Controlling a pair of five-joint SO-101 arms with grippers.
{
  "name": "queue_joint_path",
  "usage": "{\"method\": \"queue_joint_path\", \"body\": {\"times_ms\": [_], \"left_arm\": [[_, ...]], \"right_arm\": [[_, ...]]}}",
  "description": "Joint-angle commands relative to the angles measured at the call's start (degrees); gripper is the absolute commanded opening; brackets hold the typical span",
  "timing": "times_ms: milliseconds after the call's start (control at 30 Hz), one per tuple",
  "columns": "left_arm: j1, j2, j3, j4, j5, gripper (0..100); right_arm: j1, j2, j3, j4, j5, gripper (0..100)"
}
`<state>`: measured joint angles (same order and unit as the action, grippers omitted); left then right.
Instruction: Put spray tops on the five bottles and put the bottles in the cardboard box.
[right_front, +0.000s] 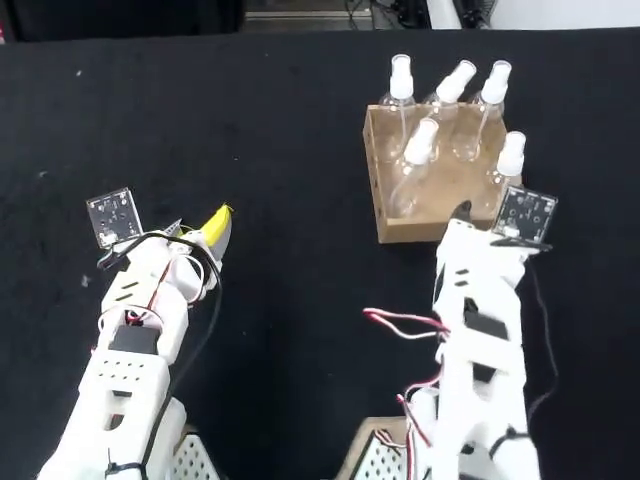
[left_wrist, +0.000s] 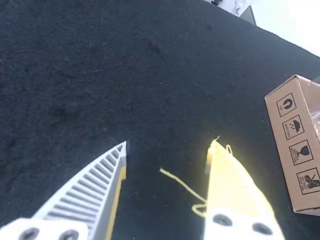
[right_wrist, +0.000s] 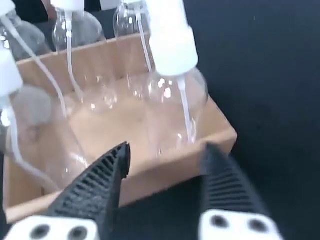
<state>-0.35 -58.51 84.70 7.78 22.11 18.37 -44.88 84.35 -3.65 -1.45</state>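
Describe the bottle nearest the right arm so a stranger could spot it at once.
On the black table, find the cardboard box. Of its five clear bottles with white spray tops, three stand along the far wall and a leaning bottle sits at the box's left side; the bottle you want stands alone in the near corner, before the right arm.

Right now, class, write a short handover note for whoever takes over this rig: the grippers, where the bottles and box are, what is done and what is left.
Grippers: the left gripper is open and empty over the bare table, apart from the box. The right gripper is open and empty at the box's near wall.
Things: all five bottles sit in the box, each with a spray top on.
Done: tops fitted, bottles boxed.
Left: nothing looks undone; probably just back the arms away.
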Motion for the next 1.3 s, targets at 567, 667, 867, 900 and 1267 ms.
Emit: {"method": "queue_joint_path", "body": {"times_ms": [567,667,867,900,1267], "left_arm": [[-0.6,-0.6,-0.6,-1.1,0.1,5],[-0.6,-0.6,-0.6,-1.1,0.1,5],[-0.6,-0.6,-0.6,-1.1,-0.4,5],[-0.6,-0.6,-0.6,-1.2,-1.7,5],[-0.3,-0.6,0.2,-12.1,-13.0,5]], "right_arm": [[-0.4,-33.2,12.7,34.8,6.2,4.6],[-0.4,-35.6,12.2,47.4,6.1,4.4],[-0.4,-43.4,12.9,54.4,6.2,4.4],[-0.4,-44.4,12.9,56.9,6.2,4.4],[-0.5,-57.6,12.5,75.3,6.1,4.4]]}}
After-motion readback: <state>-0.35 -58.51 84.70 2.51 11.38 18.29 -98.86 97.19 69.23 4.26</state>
